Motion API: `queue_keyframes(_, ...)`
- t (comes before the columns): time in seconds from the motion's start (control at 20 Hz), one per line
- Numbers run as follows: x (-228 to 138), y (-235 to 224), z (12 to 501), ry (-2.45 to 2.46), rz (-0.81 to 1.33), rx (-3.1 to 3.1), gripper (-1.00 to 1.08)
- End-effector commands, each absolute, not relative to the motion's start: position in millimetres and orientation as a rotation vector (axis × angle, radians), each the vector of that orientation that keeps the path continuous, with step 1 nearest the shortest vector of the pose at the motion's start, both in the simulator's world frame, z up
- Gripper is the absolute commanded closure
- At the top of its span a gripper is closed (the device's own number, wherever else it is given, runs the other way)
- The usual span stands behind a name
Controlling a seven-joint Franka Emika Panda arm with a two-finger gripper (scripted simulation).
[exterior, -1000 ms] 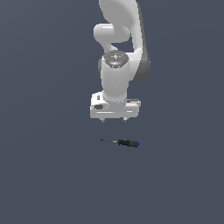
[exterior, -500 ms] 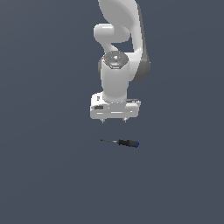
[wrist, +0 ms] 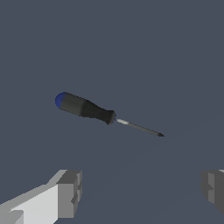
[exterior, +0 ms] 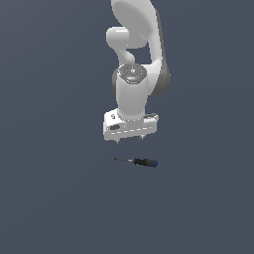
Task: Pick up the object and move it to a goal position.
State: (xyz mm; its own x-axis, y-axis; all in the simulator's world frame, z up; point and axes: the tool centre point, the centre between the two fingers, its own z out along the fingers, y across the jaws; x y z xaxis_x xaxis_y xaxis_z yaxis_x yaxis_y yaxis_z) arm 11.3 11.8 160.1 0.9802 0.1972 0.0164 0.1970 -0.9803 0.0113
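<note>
A small screwdriver (exterior: 139,161) with a thin dark shaft, black handle and blue end lies flat on the dark grey floor. Its blue end points to the exterior view's right. The white gripper (exterior: 130,139) hangs above it, apart from it, with short fingertips pointing down. In the wrist view the screwdriver (wrist: 89,109) lies beyond the fingers, and the two grey fingertips (wrist: 70,192) stand wide apart with nothing between them. The gripper is open and empty.
The white arm (exterior: 139,59) rises above the gripper toward the top of the exterior view. The plain dark grey floor (exterior: 54,198) surrounds the screwdriver on all sides.
The gripper has shifted very slightly down and toward the exterior view's right. The screwdriver has not moved.
</note>
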Motion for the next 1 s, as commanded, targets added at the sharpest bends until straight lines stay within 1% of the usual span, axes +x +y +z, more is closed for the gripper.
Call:
queue_keyframes(0.0, 13.0, 12.8, 155.6, 0.397, 0.023, 3.104, -0.92)
queue_keyframes(0.95, 29.5, 23.8, 111.1, 1.235, -0.007, 2.867, -0.92)
